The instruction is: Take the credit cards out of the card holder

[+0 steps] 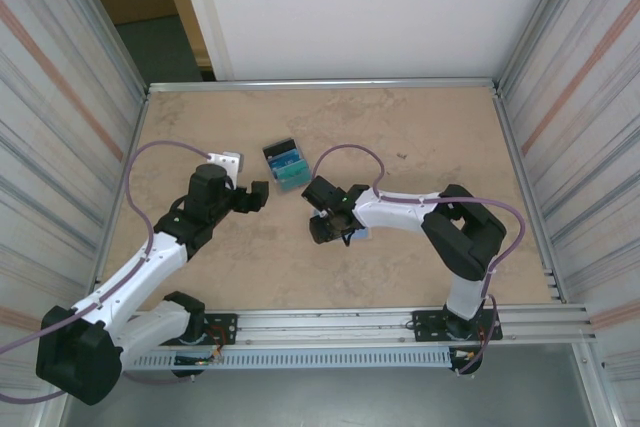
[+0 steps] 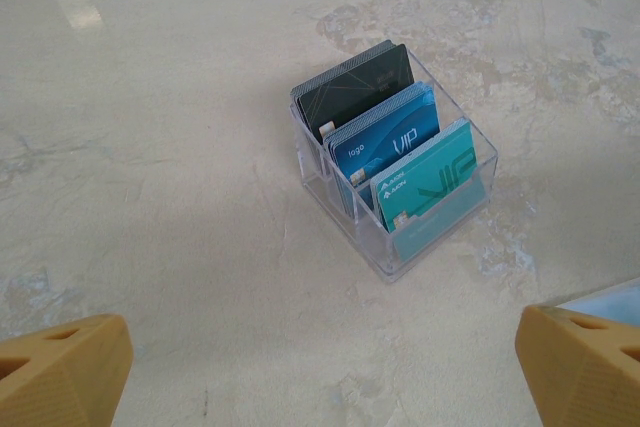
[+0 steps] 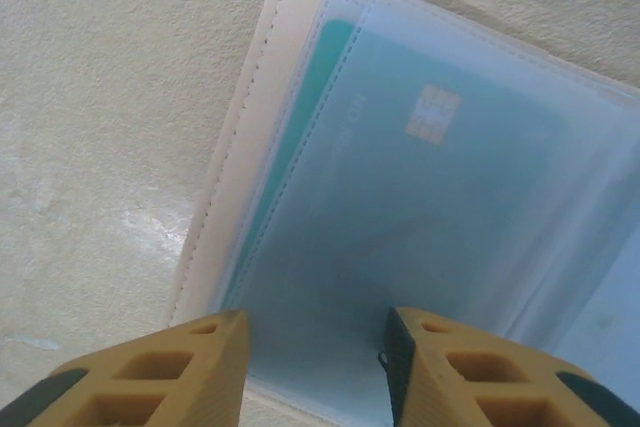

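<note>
Flat beige stone-patterned table top (image 1: 430,137), matt, with pale mottling and a soft glare patch at the far left in the left wrist view. Enclosed by ribbed metal side walls (image 1: 60,77) and a plain white back panel (image 1: 370,7); grooved aluminium rail (image 1: 350,322) along the near edge.

Near table centre: clear plastic three-slot box (image 2: 390,265), standing upright, loaded with black, blue and teal cards (image 2: 395,142) set on edge.

Left gripper (image 1: 252,197) just left of the box, jaws fully apart, nothing between.

Right gripper (image 3: 315,322) directly over the flat beige stitched card holder (image 3: 235,177), which lies on the table nearer the arm bases than the box. Jaws partly apart; contact with the holder not determinable.

Teal-green chip-bearing credit card (image 3: 420,197) seated inside the holder's translucent pale blue sleeve.
</note>
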Tool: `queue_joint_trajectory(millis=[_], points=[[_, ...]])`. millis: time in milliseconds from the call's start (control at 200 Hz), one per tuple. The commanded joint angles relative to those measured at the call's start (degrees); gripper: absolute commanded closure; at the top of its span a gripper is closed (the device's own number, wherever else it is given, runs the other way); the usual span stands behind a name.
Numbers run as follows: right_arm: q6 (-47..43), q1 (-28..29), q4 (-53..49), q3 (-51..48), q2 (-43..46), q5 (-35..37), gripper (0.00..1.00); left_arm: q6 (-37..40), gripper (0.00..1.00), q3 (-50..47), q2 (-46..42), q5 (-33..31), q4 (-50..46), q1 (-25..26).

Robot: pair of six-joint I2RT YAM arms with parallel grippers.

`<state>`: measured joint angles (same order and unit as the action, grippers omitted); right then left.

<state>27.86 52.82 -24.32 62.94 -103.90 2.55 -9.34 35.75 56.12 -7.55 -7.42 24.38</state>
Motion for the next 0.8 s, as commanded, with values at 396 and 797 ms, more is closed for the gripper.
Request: queue_joint_trajectory(millis=[396, 797], points=[[-0.96, -1.90, 1.43, -2.69, 4.57, 0.22, 0.70, -5.89, 0.01, 1.19, -4.34, -2.40, -0.97, -0.12], [-3.31, 0.97, 0.49, 1.08, 2.09, 3.13, 0.60, -4.19, 0.01, 0.21, -3.48, -0.36, 0.74, 0.22]])
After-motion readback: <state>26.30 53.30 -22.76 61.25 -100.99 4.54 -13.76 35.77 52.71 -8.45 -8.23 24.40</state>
